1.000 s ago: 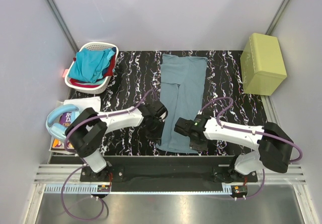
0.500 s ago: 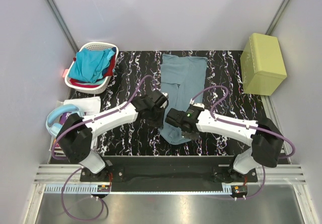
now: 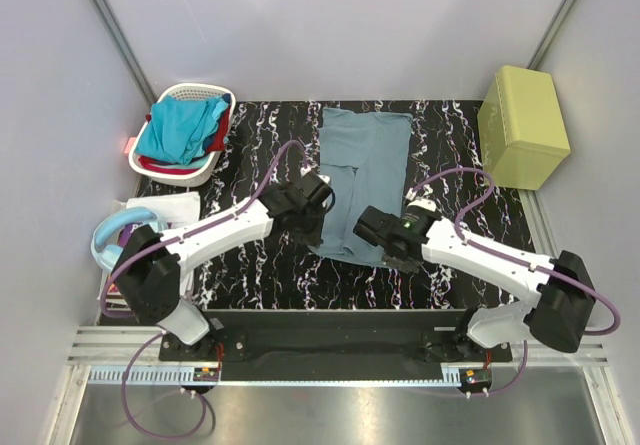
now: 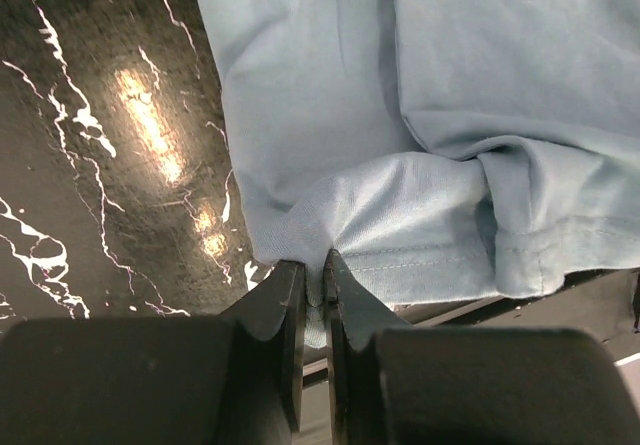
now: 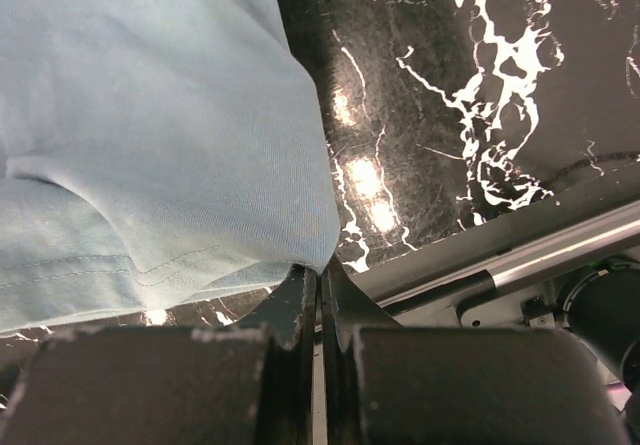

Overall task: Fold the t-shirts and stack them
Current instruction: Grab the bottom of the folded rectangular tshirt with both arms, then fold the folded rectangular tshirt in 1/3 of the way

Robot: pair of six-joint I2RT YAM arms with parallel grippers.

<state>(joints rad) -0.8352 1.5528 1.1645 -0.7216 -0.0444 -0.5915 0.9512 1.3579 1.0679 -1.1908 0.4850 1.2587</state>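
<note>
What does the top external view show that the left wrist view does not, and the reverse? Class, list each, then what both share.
Only the top view: the white basket holding the turquoise tee, the yellow-green box, and the right arm. Only the left wrist view: the left jaws pinched shut on a bunched edge of the grey-blue tee, and its hem stitching. Both: that tee and the black marbled table.

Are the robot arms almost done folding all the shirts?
Not nearly. Done: the grey-blue t-shirt lies on the table as a long strip, sides apparently folded in. In hand: both arms' jaws are shut on its near hem, lifted back over the shirt, mid-fold. Left: the turquoise t-shirt and red t-shirt sit bunched in the white basket, and nothing is stacked yet.
</note>
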